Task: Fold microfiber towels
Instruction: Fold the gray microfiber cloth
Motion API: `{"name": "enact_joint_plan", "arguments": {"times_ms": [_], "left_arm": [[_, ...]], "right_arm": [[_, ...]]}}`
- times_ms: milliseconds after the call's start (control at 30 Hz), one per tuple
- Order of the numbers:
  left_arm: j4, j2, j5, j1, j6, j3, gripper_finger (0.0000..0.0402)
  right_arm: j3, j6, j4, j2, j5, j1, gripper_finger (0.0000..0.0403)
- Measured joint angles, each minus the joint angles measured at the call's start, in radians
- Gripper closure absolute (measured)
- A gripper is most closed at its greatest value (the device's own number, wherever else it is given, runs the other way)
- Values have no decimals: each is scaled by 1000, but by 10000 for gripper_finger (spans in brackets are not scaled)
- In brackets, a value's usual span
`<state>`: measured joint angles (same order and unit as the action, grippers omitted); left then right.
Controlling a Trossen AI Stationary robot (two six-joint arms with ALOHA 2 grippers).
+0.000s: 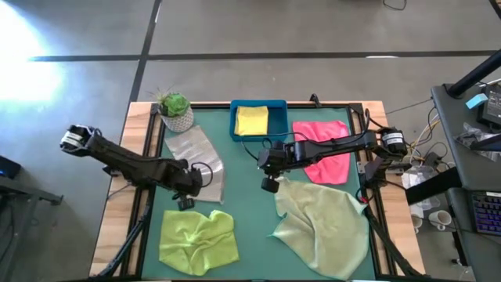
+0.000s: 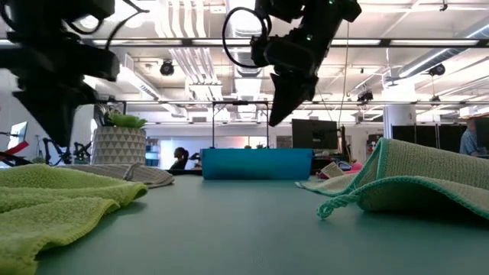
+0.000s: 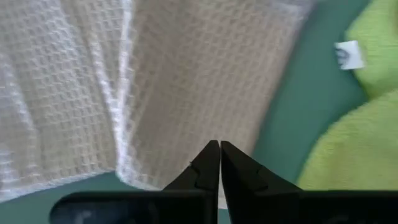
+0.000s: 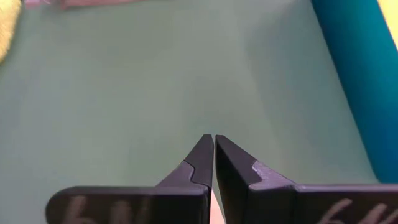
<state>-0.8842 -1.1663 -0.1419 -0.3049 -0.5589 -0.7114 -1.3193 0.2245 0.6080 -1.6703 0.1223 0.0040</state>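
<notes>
Both grippers read closed and empty. I place the left gripper [image 1: 185, 188] above the light grey towel [image 1: 196, 155], making it the nearer arm; the right gripper [image 1: 268, 168] hangs over bare mat.

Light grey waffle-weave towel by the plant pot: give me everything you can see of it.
The light grey waffle-weave microfiber towel lies on the green table mat, between the potted plant and the lime green towel. It is not flat: a raised fold or hem line runs across it in the left wrist view, and its outline is uneven. The left gripper, fingers shut and empty, hangs over its near edge. Whether it touches the plant pot cannot be told.
</notes>
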Motion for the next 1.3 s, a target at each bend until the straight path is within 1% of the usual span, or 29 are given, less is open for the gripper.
{"name": "enact_joint_plan", "arguments": {"times_ms": [100,267,400,533,633,733,800,1000,1133,1233,1300], "left_arm": [[1,18,19,-17,-35,10,402],[6,16,39,-19,-36,11,401],[2,4,59,-20,-37,11,395],[2,-16,122,-20,-38,13,360],[-8,-37,181,-22,-38,13,326],[-19,-51,238,-45,7,16,302],[-20,-52,224,-78,30,18,295],[-15,-47,87,-184,63,22,292],[-15,-58,80,-216,24,45,292],[-16,-64,79,-228,-15,66,292],[-14,-70,61,-229,-41,67,292]], "right_arm": [[0,1,-25,0,-2,0,394],[0,1,-34,0,-3,0,394],[0,0,-53,0,-37,0,393],[0,0,-76,0,-80,0,379],[0,0,-86,0,-103,0,353],[0,-14,-124,0,-105,0,323],[0,-33,-156,0,-105,0,305],[0,-52,-197,0,-105,0,268],[0,-70,-200,0,-105,0,259],[0,-80,-205,0,-105,0,260],[0,-81,-206,0,-105,0,262]]}}
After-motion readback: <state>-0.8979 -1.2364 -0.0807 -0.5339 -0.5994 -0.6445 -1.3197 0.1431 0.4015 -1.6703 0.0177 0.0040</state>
